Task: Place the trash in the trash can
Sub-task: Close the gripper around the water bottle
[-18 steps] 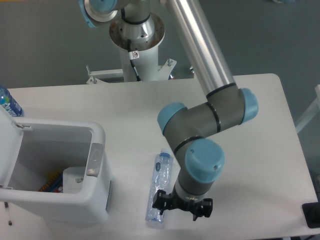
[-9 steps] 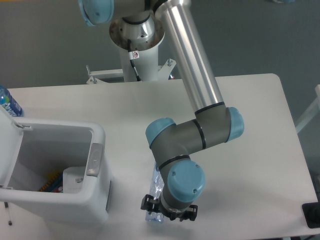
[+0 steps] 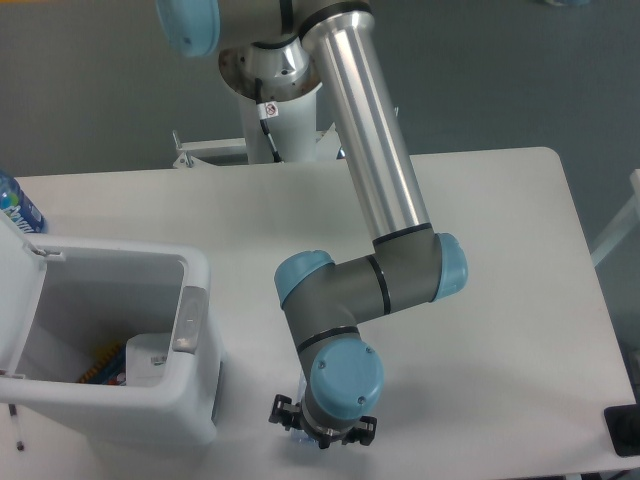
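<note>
A: Camera view, overhead: the arm's wrist hangs at lower centre of the frame, with the tool [image 3: 321, 437] directly over the water bottle [image 3: 297, 437], of which only a pale sliver shows at the left edge of the wrist. The jaws are parted wide; the fingers show on either side of the wrist.

B: How should the pick be made?

A: Probably by centring the jaws across the bottle's narrow width and closing gently, since thin plastic may buckle or roll on the worktop [image 3: 500, 250].

B: And the containers?

A: Trash can [image 3: 195, 275], lower left, lid open; inside lie a white object and something colourful, neither identifiable
</note>
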Robot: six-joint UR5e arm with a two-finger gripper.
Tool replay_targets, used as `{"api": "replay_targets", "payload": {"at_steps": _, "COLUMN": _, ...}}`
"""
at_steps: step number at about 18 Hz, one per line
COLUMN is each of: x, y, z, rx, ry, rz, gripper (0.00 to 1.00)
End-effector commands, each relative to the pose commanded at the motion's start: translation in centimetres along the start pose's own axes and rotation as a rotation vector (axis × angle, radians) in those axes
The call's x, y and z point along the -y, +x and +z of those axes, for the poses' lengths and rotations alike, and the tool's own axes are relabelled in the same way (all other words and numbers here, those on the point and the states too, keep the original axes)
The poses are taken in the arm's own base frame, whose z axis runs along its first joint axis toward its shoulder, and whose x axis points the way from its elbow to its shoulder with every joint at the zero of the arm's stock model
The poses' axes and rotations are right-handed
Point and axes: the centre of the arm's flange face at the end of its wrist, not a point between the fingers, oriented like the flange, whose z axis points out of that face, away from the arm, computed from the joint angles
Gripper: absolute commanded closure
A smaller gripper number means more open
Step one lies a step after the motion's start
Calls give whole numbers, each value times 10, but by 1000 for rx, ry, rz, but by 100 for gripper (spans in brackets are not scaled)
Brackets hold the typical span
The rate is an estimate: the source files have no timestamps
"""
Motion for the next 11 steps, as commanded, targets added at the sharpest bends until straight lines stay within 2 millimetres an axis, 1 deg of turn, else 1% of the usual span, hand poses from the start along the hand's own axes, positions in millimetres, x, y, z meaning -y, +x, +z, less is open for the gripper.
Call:
{"api": "replay_targets", "payload": {"at_steps": 3, "x": 0, "y": 3, "z": 3, "rx": 13, "ry": -15, "rz": 6, "gripper": 24}}
{"api": "replay_targets", "payload": {"at_steps": 7, "x": -3, "y": 7, "z": 5, "rx": 12, "ry": -24, "rz": 8, "gripper": 36}}
{"api": "replay_targets", "payload": {"at_steps": 9, "x": -3, "y": 8, "z": 1, "rx": 14, "ry": -20, "rz": 9, "gripper": 40}}
{"api": "replay_targets", "payload": {"at_steps": 11, "x": -5, "y": 10, "z": -8, "rx": 16, "ry": -12, "rz": 9, "gripper": 45}}
